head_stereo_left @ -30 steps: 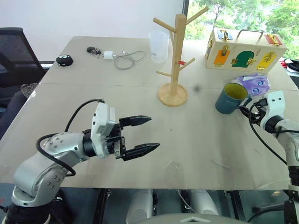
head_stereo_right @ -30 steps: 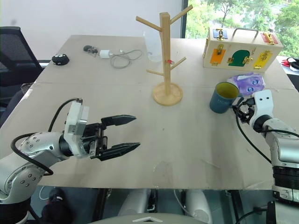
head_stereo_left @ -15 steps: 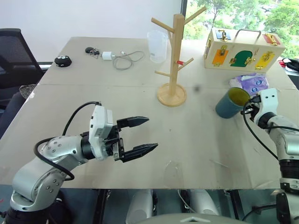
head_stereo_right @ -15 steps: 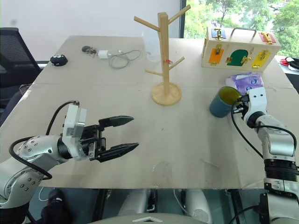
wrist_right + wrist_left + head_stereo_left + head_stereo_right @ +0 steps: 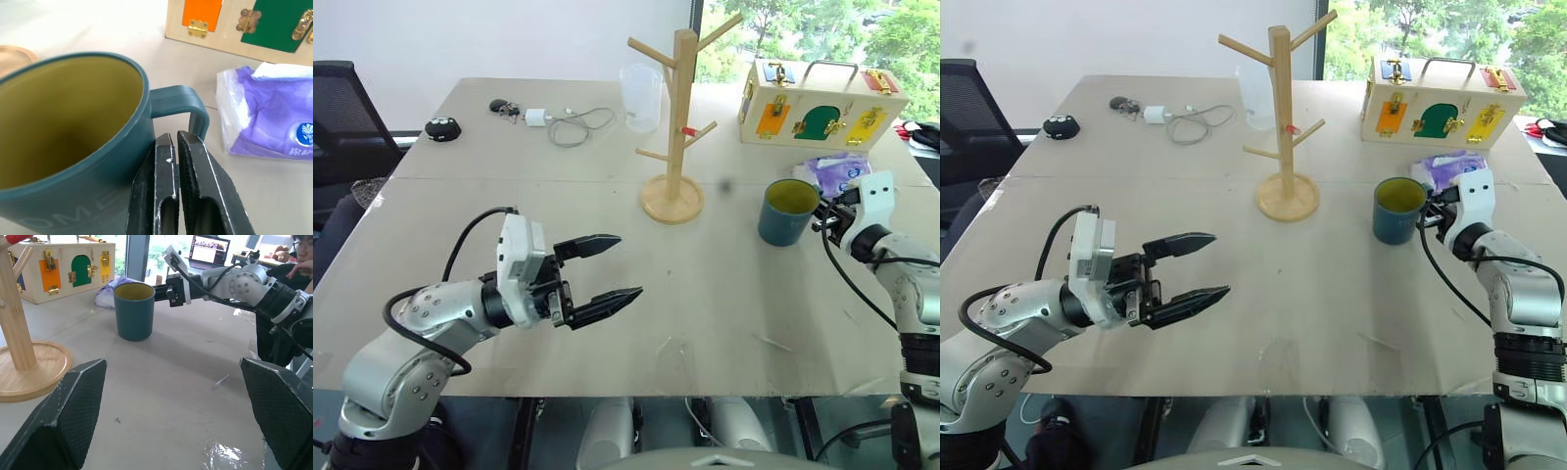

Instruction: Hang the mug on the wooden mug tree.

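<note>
Up close (wrist): mug [image 5: 73, 147] lettering

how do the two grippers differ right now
The left gripper has its jaws spread wide and holds nothing; the right gripper is closed, its fingers beside the mug under its handle. The left hangs over bare table, away from the mug. Both have two black fingers.

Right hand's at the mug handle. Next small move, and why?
Probably open the right hand and slide one finger through the handle before closing. In the wrist view its fingers are pressed together beside the handle, with none of it visible between them, so the grip looks doubtful. The mug stands upright on the table, apart from the tree.
</note>
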